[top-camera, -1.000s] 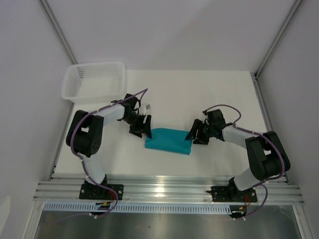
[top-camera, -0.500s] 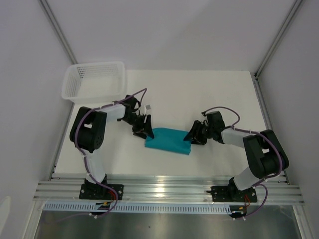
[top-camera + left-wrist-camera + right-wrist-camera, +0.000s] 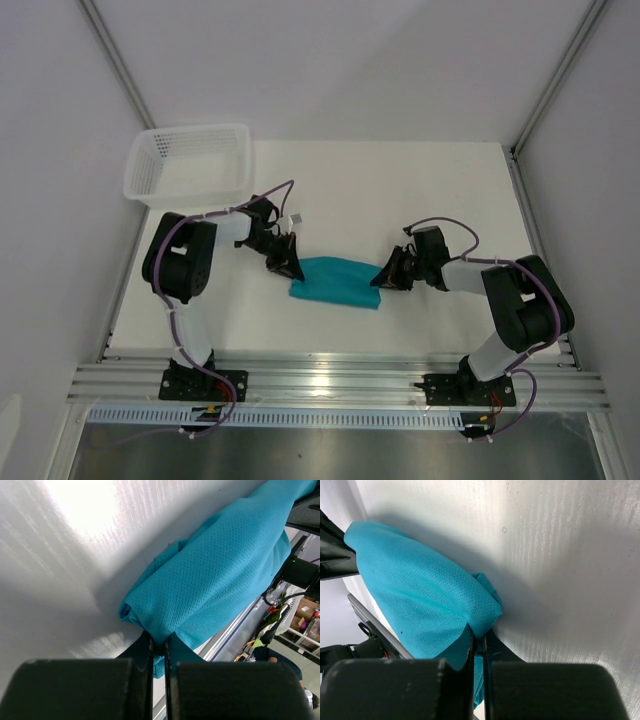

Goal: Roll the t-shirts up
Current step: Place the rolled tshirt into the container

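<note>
Well, the flat white table takes up most of the scene, and the white plastic mesh basket sits at its far left corner with nothing inside that I can make out. Nearer the arms than that basket and off to its right lies the plain teal short-sleeved cloth t-shirt, already gathered into a short, fat bundle lying across the table. I'd judge the rolling well along: no sleeves or hem lie spread flat, and the cloth has been turned over on itself into a rounded log. What looks left is tightening it, since the ends are loose and lumpy and one flap hangs out at the near side, and then letting go. Close up the fabric is a fine pinholed mesh, soft and floppy, bulging in the middle; I can't spot any label. The left gripper is at the bundle's end closer to the basket, its jaws pressed almost together with a fold of teal cloth pinched between them. The right gripper is at the end farther from the basket, clamped just as tight on a thin tuck of the shirt.
</note>
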You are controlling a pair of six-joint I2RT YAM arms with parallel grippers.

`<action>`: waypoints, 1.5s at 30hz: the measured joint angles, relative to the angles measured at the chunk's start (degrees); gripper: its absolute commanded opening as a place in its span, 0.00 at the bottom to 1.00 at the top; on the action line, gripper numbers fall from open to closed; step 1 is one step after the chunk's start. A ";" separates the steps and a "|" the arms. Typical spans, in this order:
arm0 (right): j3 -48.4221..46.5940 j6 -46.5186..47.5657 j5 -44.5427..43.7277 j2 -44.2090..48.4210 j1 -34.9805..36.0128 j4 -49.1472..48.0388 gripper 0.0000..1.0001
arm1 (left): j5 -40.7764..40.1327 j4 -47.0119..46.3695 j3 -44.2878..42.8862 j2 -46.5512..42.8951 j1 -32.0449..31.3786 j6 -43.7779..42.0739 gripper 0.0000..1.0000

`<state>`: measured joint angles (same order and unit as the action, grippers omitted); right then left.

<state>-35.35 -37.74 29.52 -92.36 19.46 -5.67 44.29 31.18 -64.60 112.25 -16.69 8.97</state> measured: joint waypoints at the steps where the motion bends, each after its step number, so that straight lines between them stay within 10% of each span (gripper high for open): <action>1: 0.00 -0.09 0.04 0.00 0.00 -0.09 0.00 | 0.31 -0.15 0.17 -0.07 0.24 -0.04 0.01; 31: -14.95 0.24 -0.63 1.64 2.32 5.40 0.00 | -0.44 3.45 -3.08 -9.53 5.62 -8.02 0.01; 45: -40.50 0.20 -1.33 -14.34 7.34 4.68 0.00 | -4.74 6.62 -9.62 -14.32 13.40 -13.11 0.01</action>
<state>-75.85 -37.54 28.18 -106.69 26.81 -0.99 39.55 37.80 -74.22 97.93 -3.29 -4.14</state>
